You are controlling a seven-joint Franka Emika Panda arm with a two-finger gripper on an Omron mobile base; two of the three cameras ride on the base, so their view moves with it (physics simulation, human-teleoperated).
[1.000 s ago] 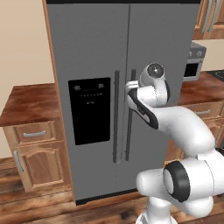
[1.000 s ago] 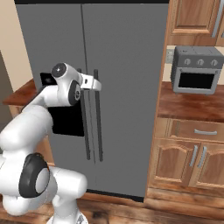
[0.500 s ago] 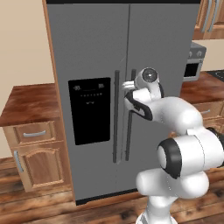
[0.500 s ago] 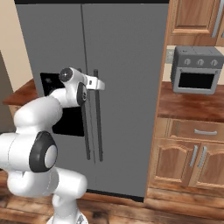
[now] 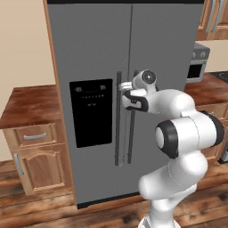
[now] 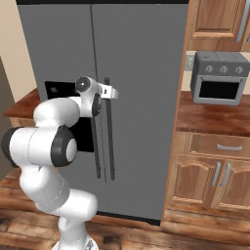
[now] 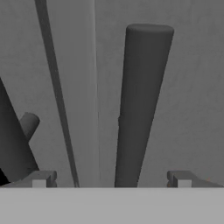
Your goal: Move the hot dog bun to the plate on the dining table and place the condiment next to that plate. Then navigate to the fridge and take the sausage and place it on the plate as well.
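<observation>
Grey fridge doors closed — tool spread wide, at door's vertical handle; handle sits between 2 fingertips, contact unclear.

The fridge stands between a low counter on its left and a counter carrying a toaster oven on its right, its 2 door handles side by side at centre

Your gripper sits at the closed fridge door handles, beside the black dispenser.
</observation>
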